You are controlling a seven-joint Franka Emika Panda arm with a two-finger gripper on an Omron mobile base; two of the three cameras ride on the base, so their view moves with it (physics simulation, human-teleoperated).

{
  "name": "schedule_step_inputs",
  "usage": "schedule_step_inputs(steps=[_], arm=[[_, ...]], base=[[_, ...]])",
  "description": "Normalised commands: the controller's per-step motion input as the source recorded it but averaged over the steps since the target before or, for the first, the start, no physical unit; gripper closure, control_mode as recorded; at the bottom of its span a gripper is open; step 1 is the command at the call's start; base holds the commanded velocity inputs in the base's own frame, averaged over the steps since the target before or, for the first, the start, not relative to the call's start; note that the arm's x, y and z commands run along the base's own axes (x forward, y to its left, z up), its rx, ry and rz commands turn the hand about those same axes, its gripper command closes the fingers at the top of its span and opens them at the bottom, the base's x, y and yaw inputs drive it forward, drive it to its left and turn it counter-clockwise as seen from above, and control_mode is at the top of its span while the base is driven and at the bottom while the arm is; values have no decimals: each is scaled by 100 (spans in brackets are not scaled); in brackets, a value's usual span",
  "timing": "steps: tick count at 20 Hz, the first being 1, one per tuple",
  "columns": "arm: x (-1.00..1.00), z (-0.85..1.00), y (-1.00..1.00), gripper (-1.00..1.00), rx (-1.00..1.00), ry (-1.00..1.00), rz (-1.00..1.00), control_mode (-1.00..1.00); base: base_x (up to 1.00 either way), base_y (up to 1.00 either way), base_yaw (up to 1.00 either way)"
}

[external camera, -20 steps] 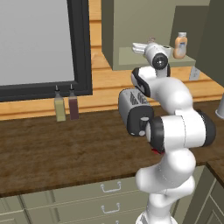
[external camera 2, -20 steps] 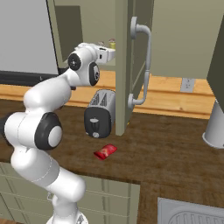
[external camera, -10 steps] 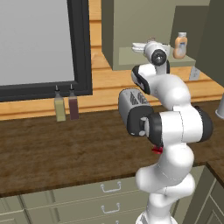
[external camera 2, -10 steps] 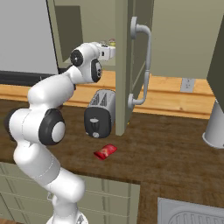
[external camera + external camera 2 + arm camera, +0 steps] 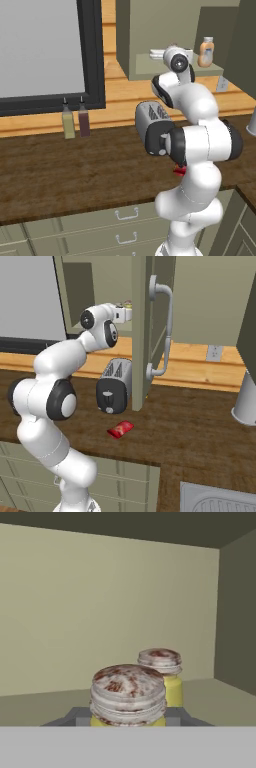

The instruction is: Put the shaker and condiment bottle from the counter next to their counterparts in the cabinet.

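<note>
Shaker near counterpart shaker.

The 2 base views look forward and down from behind the arm, one from its left, one from its right. Both share the worktop, toaster and cabinet. The hand view sits close inside the cabinet, level with its shelf, facing the back wall.
</note>
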Motion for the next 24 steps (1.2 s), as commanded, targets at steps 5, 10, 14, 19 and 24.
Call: schedule_step_inputs(steps=[5, 10, 14, 19, 24], arm=[[0, -19, 0, -100, 0, 0, 0, -100], [0, -4, 0, -100, 0, 0, 0, -100], [-2, 0, 0, -100, 0, 0, 0, -100], [-28, 0, -7, -100, 0, 0, 0, -100], [-61, 0, -16, -100, 0, 0, 0, -100]], base=[[0, 0, 0], [0, 0, 0], [0, 0, 0], [0, 0, 0], [0, 0, 0]])
